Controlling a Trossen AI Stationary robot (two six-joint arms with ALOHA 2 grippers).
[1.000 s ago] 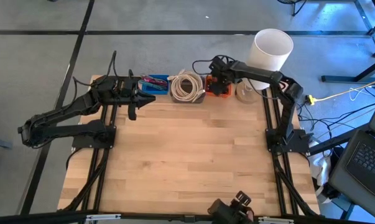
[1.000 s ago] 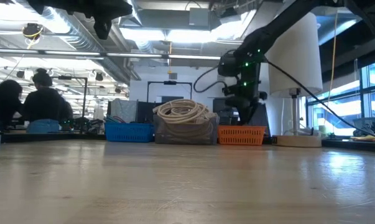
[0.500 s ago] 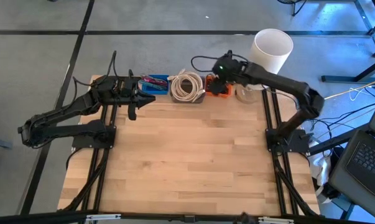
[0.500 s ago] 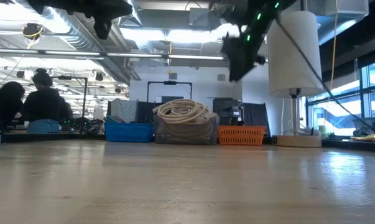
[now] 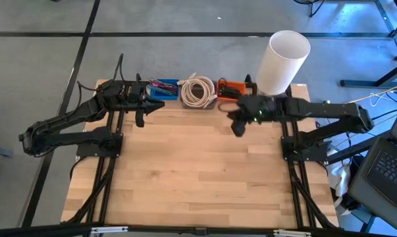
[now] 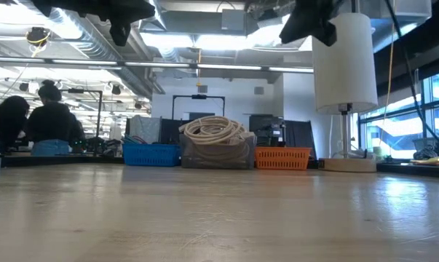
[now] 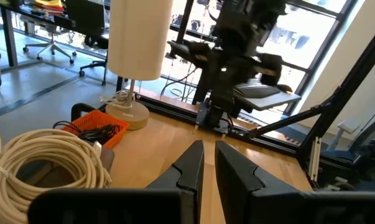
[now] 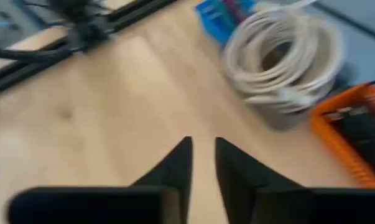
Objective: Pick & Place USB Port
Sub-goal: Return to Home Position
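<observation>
Orange bin [image 5: 238,85], upper centre, holds black cable [image 7: 95,130]; we judge it light, limp, pinchable mid-bundle; left tool [image 7: 209,149], right tool [image 8: 203,148] clenched empty.

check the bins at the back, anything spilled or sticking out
Nothing spilled. The white cable coil heaps well above the middle bin, and a loop of black cable pokes over the orange bin. The left tool and right tool hang clear of the bins.

Blue bin [image 5: 160,89], orange bin [image 5: 232,88] w/ black cable [image 7: 100,129], cream-white cable coil [image 5: 197,91], white lamp shade [image 5: 282,60], table [image 5: 198,164] pale wood w/ plank stripes.
</observation>
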